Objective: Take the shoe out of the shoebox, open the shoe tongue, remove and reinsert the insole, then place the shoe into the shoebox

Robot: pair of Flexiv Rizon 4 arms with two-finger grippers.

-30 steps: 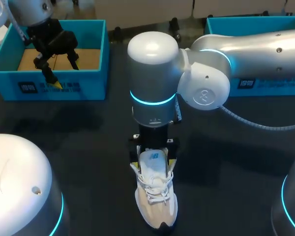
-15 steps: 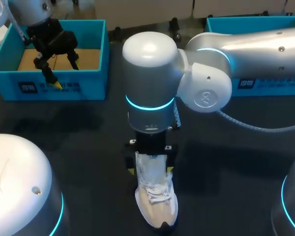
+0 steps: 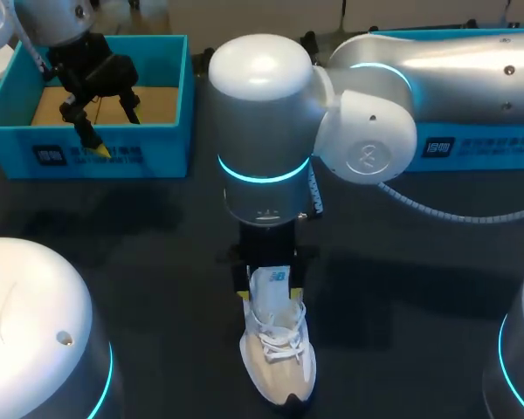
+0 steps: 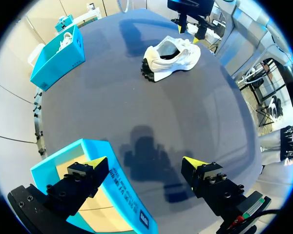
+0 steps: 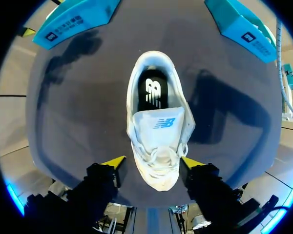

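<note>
Dark table (image 3: 140, 262): white shoe (image 3: 278, 362) standing (blue shoebox (image 3: 157, 150) behind)

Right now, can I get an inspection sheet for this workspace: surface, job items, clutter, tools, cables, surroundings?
Surface: dark table, no damage seen.
Job's things: white shoe standing on the table, outside any box; black insole showing inside it. Blue shoebox far left, second box far right.
Clutter: nothing seen.
Tools: left tool open, above the shoebox. Right tool open, fingers either side of the shoe; contact unclear.
Cables: grey hose hanging from the right arm, apart from the shoe.
Surroundings: nothing seen reaching over the table.
</note>
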